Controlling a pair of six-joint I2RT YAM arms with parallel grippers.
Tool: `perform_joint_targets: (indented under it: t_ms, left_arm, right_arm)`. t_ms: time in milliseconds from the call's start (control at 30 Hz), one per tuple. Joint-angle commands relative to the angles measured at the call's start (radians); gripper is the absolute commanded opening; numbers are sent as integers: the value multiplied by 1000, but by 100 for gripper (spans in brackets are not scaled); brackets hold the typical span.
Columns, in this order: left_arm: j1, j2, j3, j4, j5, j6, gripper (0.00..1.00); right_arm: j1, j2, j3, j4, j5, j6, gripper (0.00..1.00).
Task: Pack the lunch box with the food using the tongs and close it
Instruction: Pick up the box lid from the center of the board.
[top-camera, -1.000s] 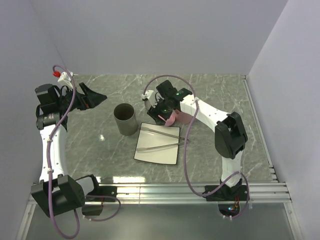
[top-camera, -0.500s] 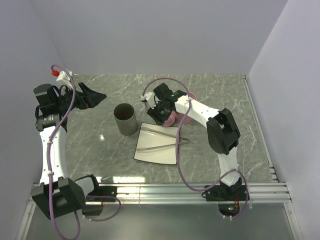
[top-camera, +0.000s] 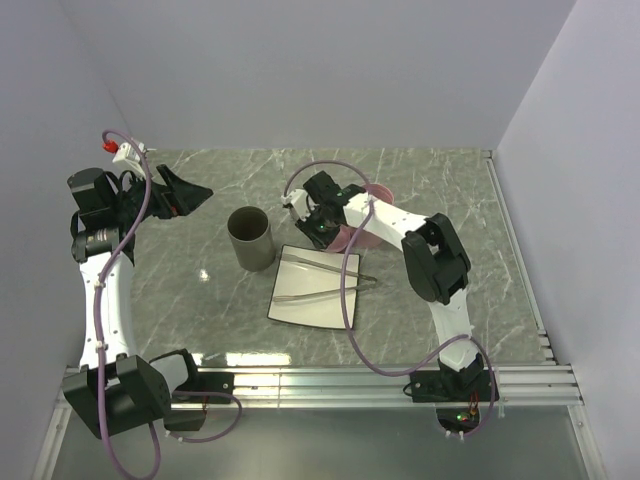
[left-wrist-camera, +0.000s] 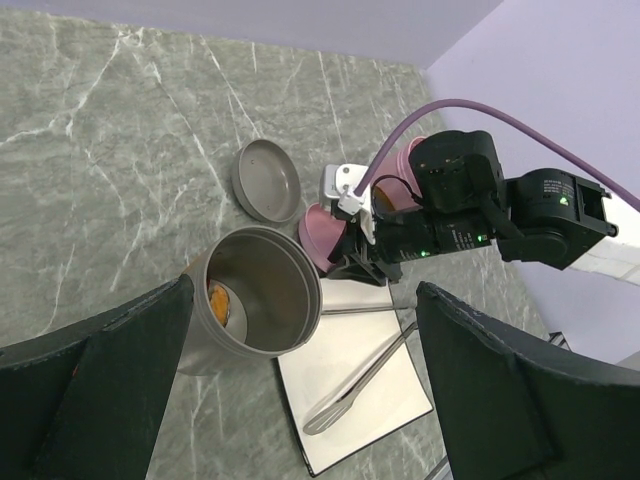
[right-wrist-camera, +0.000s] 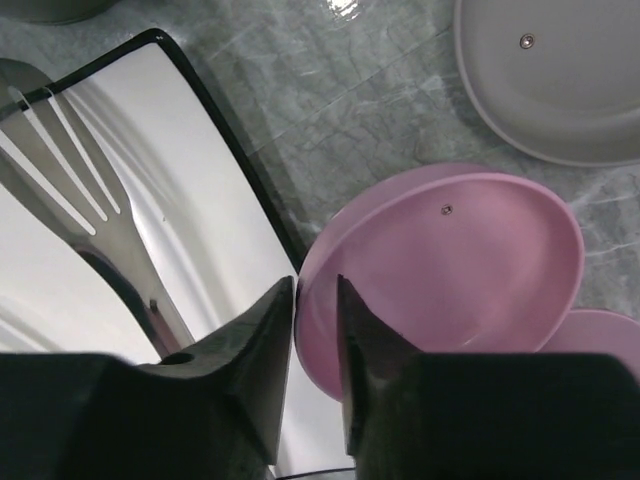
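The lunch box (top-camera: 250, 238) is an open grey cylinder standing left of the white plate (top-camera: 300, 305). An orange piece of food (left-wrist-camera: 217, 298) lies inside it. The silver tongs (top-camera: 320, 280) rest on the plate, untouched. My right gripper (top-camera: 322, 235) is at the plate's far edge. In the right wrist view it (right-wrist-camera: 315, 285) is shut on the rim of a tilted pink lid (right-wrist-camera: 450, 260), one finger on each side. My left gripper (top-camera: 195, 192) hovers open to the far left, holding nothing.
A grey lid (left-wrist-camera: 268, 180) lies flat behind the lunch box. A pink cup (left-wrist-camera: 400, 180) stands behind the right gripper, with something tan-brown inside. Walls close the table at the back and both sides.
My right gripper has shifted slightly toward the plate and its jaws have narrowed onto the pink lid's rim. The right elbow swung left. The left arm has not moved.
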Motion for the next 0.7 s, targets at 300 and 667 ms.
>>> perform_joint_targets:
  t_ms: [300, 667]
  left_arm:
    - [7, -32, 19, 18, -6, 1, 99]
    - [17, -167, -50, 225, 21, -42, 99]
  right_arm:
    - [-24, -77, 128, -16, -76, 71, 0]
    - [-144, -264, 326, -35, -648, 322, 0]
